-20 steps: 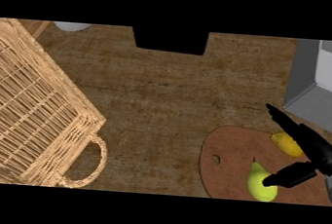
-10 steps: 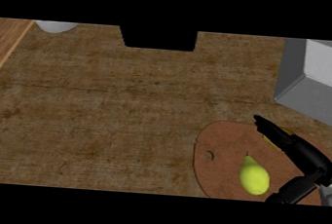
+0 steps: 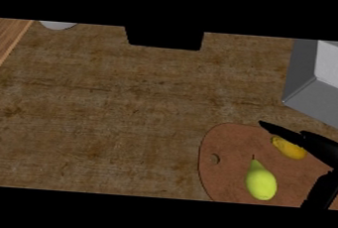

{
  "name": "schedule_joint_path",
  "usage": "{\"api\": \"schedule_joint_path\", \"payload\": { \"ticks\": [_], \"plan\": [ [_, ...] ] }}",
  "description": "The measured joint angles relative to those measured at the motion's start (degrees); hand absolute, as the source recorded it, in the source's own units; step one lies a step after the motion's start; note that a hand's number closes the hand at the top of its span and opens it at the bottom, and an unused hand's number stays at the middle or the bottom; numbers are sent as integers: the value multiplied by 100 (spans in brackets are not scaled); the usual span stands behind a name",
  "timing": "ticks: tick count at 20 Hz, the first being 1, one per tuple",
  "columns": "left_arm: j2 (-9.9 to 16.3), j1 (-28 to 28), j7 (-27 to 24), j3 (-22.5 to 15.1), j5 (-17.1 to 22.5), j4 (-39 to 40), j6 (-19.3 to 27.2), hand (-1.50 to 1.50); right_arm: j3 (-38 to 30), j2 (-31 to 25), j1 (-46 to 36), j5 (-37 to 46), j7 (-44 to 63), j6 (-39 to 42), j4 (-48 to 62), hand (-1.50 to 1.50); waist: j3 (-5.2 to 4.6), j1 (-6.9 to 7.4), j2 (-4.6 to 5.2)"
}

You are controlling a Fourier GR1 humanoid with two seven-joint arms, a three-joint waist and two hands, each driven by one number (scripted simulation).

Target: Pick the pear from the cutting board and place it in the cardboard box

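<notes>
Your right hand (image 3: 329, 153) is hovering spread open over the cutting board (image 3: 227, 162), beside the pear (image 3: 260, 180).

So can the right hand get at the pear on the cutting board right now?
Probably yes. The right hand hangs open just right of the pear, thumb and fingers spread; only the small yellow fruit lies close by.

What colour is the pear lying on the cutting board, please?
Yellow-green; the pear shows clearly in the head view.

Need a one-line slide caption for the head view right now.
Right hand open over the cutting board, beside the pear, not yet gripping.
</notes>
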Motion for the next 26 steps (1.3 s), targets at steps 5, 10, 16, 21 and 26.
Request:
{"api": "schedule_joint_path", "payload": {
  "ticks": [5, 10, 16, 21, 26],
  "plan": [
    [-55, -37, -92, 20, -15, -4, 76, 0, 430, -302, -366, 460, 40, 564, -9, -150, -7, 63, 46],
    [-115, -39, -171, 33, -43, 1, 178, 0, 845, -337, -665, 793, 118, 1000, 15, -150, -3, 85, 70],
    [-166, 32, -203, 60, -17, -5, 273, 0, 1191, -210, -943, 1142, 235, 1212, 131, -150, 12, 26, 79],
    [-187, 111, -228, 80, 8, -12, 332, 0, 1360, -70, -1134, 1319, 237, 1314, 248, -150, 22, -44, 76],
    [-203, 192, -276, 97, 17, -12, 390, 0, 1435, 54, -1287, 1406, 209, 1384, 391, -150, 26, -115, 65]
  ]
}}
